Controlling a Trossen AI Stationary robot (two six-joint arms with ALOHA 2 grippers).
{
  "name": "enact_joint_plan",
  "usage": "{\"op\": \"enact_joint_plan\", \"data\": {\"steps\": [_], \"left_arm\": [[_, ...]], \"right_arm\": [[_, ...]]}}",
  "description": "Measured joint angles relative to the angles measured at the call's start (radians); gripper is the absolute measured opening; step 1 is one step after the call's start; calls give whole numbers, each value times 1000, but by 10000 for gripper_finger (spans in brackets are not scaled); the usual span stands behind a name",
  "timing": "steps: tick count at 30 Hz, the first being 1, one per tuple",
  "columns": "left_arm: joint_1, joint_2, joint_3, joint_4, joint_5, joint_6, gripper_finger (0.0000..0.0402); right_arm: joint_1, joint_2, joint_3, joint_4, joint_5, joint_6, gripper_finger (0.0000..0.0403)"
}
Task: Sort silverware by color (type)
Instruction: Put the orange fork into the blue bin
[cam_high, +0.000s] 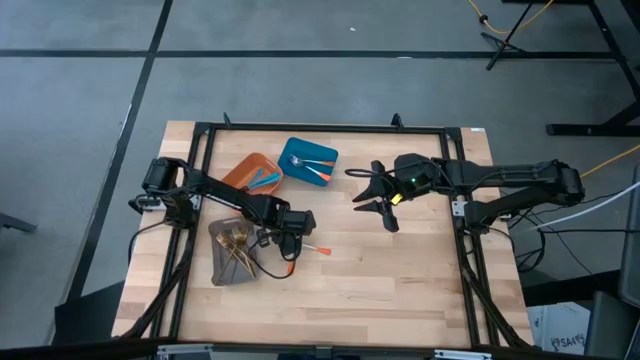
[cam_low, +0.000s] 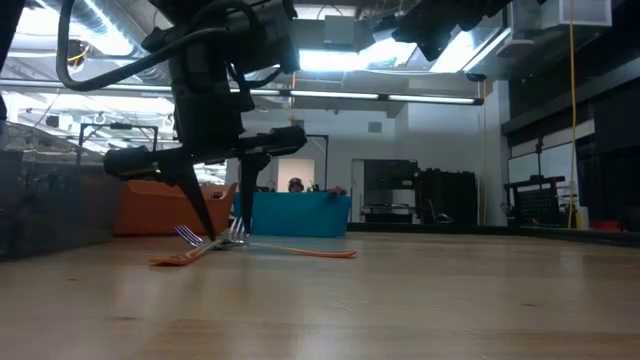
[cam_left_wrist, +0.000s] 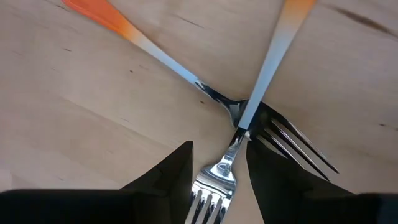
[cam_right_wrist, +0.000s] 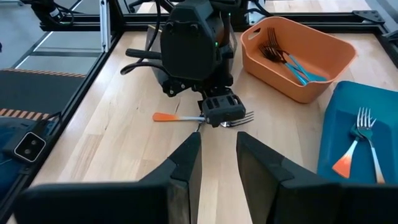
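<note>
Left gripper (cam_high: 297, 243), fingers spread, stood low over two crossed orange-handled forks (cam_left_wrist: 249, 118) on the table (cam_high: 400, 280), lower left of centre in the high view. Right gripper (cam_high: 372, 190), fingers apart and holding nothing, hovered right of centre. Blue-handled pieces lay in the orange tray (cam_high: 240, 170), orange-handled ones in the blue tray (cam_high: 293, 150), gold ones in the grey tray (cam_high: 222, 272).

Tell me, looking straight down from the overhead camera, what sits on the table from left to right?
Grey tray of gold-coloured cutlery → orange tray → left gripper over two orange-handled forks → blue tray → right gripper, held over bare wood.
</note>
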Motion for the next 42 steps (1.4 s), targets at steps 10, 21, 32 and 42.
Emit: {"op": "enact_joint_plan", "data": {"steps": [10, 21, 32, 42], "left_arm": [[10, 32, 4, 24, 39, 1, 144], [10, 37, 2, 25, 41, 0, 89], [10, 38, 1, 24, 42, 1, 25], [10, 37, 0, 34, 40, -8, 9]], "right_arm": [[0, 0, 0, -2, 0, 0, 92], [0, 0, 0, -2, 0, 0, 92], [0, 0, 0, -2, 0, 0, 92], [0, 0, 0, -2, 0, 0, 92]]}}
